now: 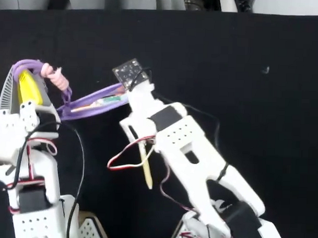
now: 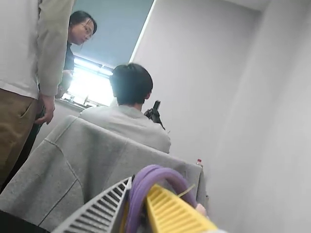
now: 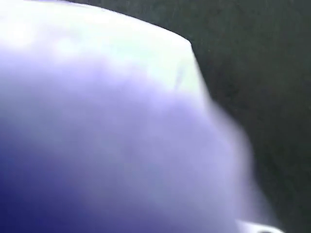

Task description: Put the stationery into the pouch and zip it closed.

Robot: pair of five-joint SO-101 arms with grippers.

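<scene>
Left gripper [image 1: 18, 78] fingers clamp the strap loop of the purple pouch [image 1: 89, 103] between them. Right gripper [image 1: 124, 98] meets its far end, grip untellable.

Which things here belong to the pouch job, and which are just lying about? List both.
Job: purple pouch, gripped by the left tool; right tool at its other end; stationery inside it; wooden pencil on the black table.
Lying about: grey garment.
</scene>
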